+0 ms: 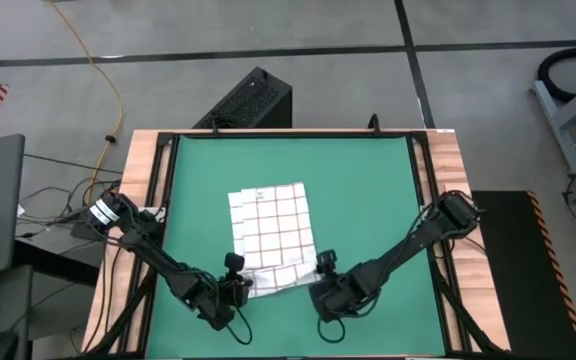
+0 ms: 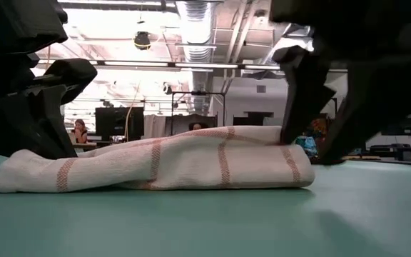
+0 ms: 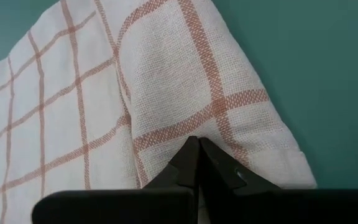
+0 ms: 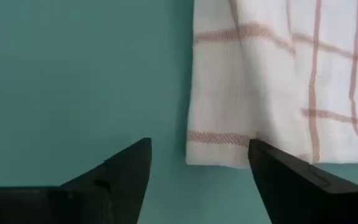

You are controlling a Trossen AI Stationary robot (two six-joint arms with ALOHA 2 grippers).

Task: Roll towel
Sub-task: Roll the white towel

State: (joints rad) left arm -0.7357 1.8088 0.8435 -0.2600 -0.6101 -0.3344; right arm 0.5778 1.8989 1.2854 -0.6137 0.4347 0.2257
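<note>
The white towel with red-brown grid lines [image 1: 271,225] lies flat on the green mat [image 1: 368,190], its near end folded over into a low roll [image 2: 163,164]. My left gripper [image 1: 236,290] is shut at the roll's left end [image 3: 199,144]. My right gripper [image 1: 323,292] is open at the roll's right end. In the right wrist view [image 4: 197,158] the towel's corner [image 4: 219,152] lies between its fingers. One fingertip [image 4: 257,149] stands at the cloth's edge; I cannot tell whether it touches. My left gripper has its shut fingertips [image 3: 191,152] on the folded-over part of the towel [image 3: 185,118], near the roll's left end. The fingers come slanting down from the near side. The fingers themselves hide whether cloth is caught between them. The roll rests on the mat.
The mat is framed by a black rail on a wooden table [image 1: 138,170]. A black box [image 1: 248,100] stands on the floor beyond the far edge. In the low view a person [image 2: 79,132] sits far behind the table. Bare mat lies left, right and far of the towel.
</note>
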